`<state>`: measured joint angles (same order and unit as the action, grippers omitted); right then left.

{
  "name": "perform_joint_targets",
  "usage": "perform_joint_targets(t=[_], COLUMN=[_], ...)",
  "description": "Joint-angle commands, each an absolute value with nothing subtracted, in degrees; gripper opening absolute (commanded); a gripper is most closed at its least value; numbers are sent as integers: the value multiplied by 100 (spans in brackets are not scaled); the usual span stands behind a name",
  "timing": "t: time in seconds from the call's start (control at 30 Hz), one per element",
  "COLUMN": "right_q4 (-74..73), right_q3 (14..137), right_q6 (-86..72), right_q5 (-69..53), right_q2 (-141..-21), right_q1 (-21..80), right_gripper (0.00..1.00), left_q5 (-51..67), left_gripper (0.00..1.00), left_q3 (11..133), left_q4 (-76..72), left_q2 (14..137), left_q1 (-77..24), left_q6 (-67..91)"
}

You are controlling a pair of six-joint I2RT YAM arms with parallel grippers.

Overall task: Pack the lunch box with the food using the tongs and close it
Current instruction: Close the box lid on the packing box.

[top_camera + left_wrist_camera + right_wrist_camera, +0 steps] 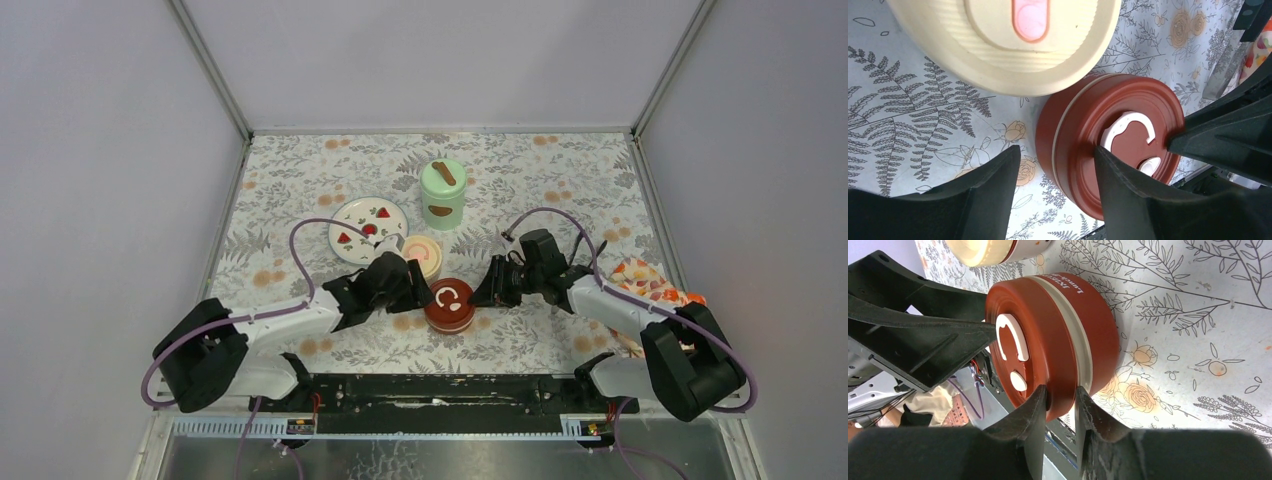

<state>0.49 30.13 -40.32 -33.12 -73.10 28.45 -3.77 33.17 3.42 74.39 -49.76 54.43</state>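
The lunch box stands in three parts: a mint-green jar [443,193] with its lid on at the back, a cream-lidded bowl [423,256], and a dark-red-lidded bowl [450,304] nearest me. My right gripper [1061,389] is shut on the dark-red lid's rim [1048,340], one finger on top and one on the side. My left gripper [1056,148] is open astride the opposite edge of that lid [1118,130], one finger resting on its top and the other standing clear beside the bowl. A slim grey metal strip [1220,75], possibly the tongs, lies at the right. No food shows.
A white plate [352,215] with red fruit pictures lies left of the jar. The cream-lidded bowl [998,55] sits close beside the red one. An orange patterned cloth [650,282] lies at the table's right edge. The black base rail [440,390] runs along the near edge.
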Motion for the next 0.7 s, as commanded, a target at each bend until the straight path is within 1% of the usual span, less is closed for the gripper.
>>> perform_joint_targets(t=[0.0, 0.2, 0.37, 0.57, 0.67], right_q4=[1109, 1498, 1390, 1546, 1365], right_q3=[3182, 2957, 2955, 2885, 2931], right_q6=[-4403, -4649, -4570, -4641, -4535], right_q5=[-4251, -4308, -4207, -4275, -4136], right_q2=[-7393, -7548, -7509, -7531, -7513], right_q1=[2951, 2938, 2894, 2856, 2856], right_gripper=[16, 11, 9, 6, 6], left_q5=[189, 66, 18, 103, 167], left_gripper=[66, 77, 87, 88, 90], left_q3=[3073, 2673, 2152, 1864, 1732], left_q4=[-442, -781, -1329, -1766, -2024], left_q2=[7500, 6932, 6264, 5986, 6039], left_q1=[-5047, -5043, -5020, -5014, -5002], left_q6=[5712, 5805, 5793, 5785, 5851])
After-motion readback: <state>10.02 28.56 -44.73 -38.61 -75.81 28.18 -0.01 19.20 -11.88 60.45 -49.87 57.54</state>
